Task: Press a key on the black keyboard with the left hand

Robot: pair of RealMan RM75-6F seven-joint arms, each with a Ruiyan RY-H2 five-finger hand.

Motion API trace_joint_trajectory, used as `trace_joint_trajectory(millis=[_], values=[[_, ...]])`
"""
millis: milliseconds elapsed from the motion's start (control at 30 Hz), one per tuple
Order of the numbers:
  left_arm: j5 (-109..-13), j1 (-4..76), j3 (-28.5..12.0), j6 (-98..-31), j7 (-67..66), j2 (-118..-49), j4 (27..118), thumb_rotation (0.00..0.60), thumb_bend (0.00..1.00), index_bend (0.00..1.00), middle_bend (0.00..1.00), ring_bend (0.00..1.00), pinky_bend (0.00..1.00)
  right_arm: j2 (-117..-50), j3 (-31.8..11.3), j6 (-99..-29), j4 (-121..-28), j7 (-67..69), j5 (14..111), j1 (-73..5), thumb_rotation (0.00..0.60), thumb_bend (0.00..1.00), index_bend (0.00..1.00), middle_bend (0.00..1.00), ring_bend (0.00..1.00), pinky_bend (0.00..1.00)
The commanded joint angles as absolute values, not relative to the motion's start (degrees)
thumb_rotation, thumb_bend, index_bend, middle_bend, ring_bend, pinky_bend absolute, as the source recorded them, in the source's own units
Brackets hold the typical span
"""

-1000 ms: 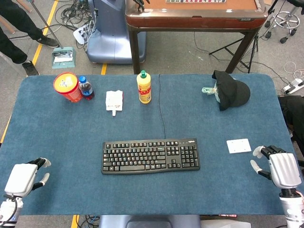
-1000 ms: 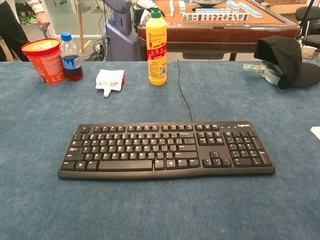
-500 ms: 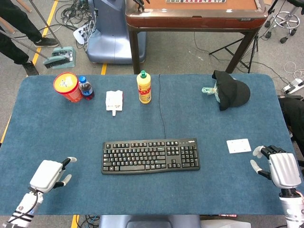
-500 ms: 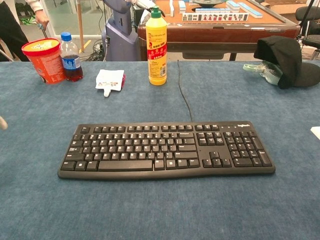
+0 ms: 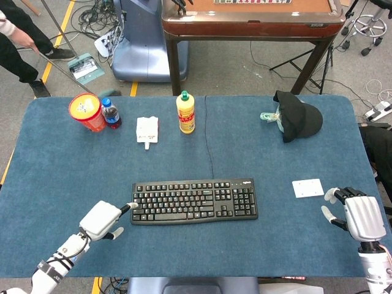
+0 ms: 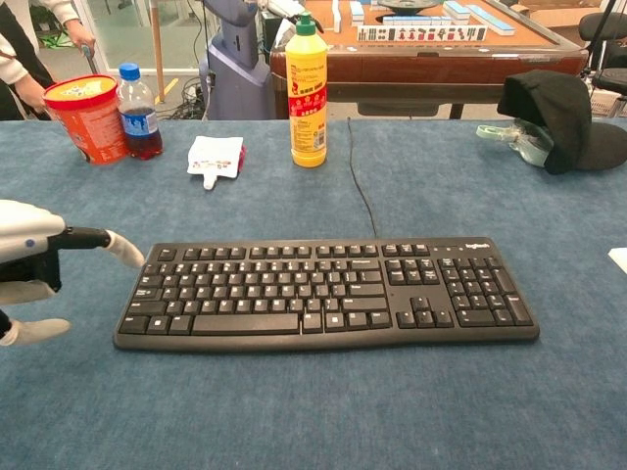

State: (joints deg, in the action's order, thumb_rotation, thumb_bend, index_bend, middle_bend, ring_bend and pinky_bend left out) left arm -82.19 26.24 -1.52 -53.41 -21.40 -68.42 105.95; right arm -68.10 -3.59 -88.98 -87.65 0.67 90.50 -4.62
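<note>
One white robotic left hand [image 5: 101,219], holding nothing, extends a finger at the left end of the flat black plastic keyboard [image 5: 194,201], mid-table toward the front edge. It seemingly hovers; misalignment risks striking several keys.

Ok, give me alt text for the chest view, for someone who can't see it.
The left robot hand reaches in from the left edge, one finger extended toward the left end of the black keyboard on a blue table. Behind stand a yellow bottle, a red tub and a small drink bottle.
</note>
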Motion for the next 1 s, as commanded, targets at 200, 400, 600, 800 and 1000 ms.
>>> trace_joint_trajectory(millis=[200, 400, 600, 800, 1000], values=[[-76.3, 29.6, -2.5, -50.7, -26.9, -70.4, 107.0, 0.600, 0.29, 0.19, 0.98, 0.95, 1.00, -67.9, -3.5, -89.3, -87.8, 0.9, 90.8, -4.5, 0.600, 0.27, 0.55, 0.58, 0.50, 0.63], [-71.4, 31.8, -2.5, -49.4, -30.1, -71.4, 107.6, 0.600, 0.29, 0.19, 0.98, 0.95, 1.00, -67.7, -3.5, -89.6, -87.9, 1.2, 90.9, -4.3, 0.600, 0.27, 0.55, 0.58, 0.50, 0.63], [-66.0, 34.3, -2.7, -48.3, -32.4, -72.1, 107.2, 0.600, 0.29, 0.19, 0.98, 0.95, 1.00, -67.7, -3.5, -89.5, -87.9, 1.2, 90.9, -4.3, 0.600, 0.27, 0.55, 0.58, 0.50, 0.63], [-61.8, 36.3, -2.1, -48.9, -35.4, -72.9, 107.6, 0.600, 0.29, 0.19, 0.98, 0.95, 1.00, -67.8, -3.4, -89.3, -87.9, 1.0, 91.0, -4.5, 0.600, 0.27, 0.55, 0.58, 0.50, 0.63], [-59.1, 37.8, -1.2, -49.8, -37.2, -73.3, 108.1, 0.600, 0.29, 0.20, 0.98, 0.95, 1.00, -67.7, -3.4, -89.6, -87.9, 1.2, 91.1, -4.3, 0.600, 0.27, 0.55, 0.58, 0.50, 0.63]])
